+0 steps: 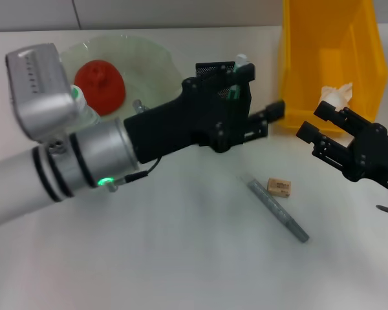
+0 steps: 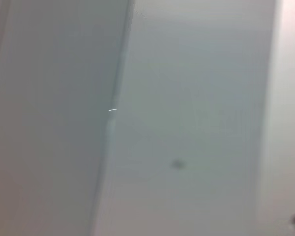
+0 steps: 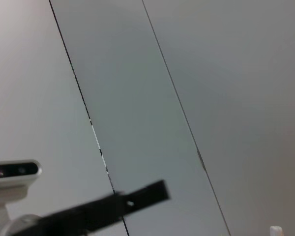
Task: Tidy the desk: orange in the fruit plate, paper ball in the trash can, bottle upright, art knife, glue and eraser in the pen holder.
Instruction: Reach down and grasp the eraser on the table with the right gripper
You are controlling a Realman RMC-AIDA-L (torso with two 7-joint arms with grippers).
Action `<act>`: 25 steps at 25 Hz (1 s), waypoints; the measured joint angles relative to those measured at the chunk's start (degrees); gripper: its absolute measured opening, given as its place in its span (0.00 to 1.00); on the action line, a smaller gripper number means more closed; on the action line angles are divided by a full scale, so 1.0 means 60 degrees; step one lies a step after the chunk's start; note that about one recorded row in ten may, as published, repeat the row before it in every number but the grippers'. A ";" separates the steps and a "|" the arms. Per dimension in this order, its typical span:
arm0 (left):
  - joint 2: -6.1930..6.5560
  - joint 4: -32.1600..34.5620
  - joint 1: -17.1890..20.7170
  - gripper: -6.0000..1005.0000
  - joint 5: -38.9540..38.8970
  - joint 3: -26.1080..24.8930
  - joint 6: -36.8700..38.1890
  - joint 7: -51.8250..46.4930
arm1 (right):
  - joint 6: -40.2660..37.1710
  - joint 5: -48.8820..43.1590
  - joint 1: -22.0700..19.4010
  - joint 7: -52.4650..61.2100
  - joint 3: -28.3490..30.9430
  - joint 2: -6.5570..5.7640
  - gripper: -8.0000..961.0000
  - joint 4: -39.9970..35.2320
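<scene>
Two items remain loose on the tabletop [image 1: 181,258]: the grey art knife [image 1: 278,211], lying diagonally at roughly 5 o'clock from the scene centre, and the small tan eraser [image 1: 279,187], just beside it and apart from it. The orange [image 1: 100,86] sits in the green fruit plate [image 1: 142,55] at 10 o'clock; the paper ball [image 1: 337,94] appears to rest inside the yellow trash can [image 1: 330,64] at 2 o'clock. The black mesh pen holder [image 1: 215,68] stands at 12 o'clock, largely masked by the left arm. The left pincer [image 1: 275,113] reaches across near the holder's rim toward the can; it is parted and holds nothing. The right pincer [image 1: 323,126] hovers at 3 o'clock with fingers spread and nothing between them. In judgement, the step in hand is drawing the left pincer back after a release, with the knife and eraser still to collect; a sound approach descends squarely over the knife's midsection, across its long axis, keeping clear of the eraser. Only the head view shows the work. The left wrist view shows blank wall alone; the right wrist view shows wall seams and a dark bar, probably pincer structure.
</scene>
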 joint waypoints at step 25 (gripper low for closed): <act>0.0147 -0.0470 0.0772 0.80 0.6181 -0.4879 0.4485 -0.1302 | -0.3114 -0.4713 0.0573 0.8683 -0.0043 -0.0529 0.71 -0.9722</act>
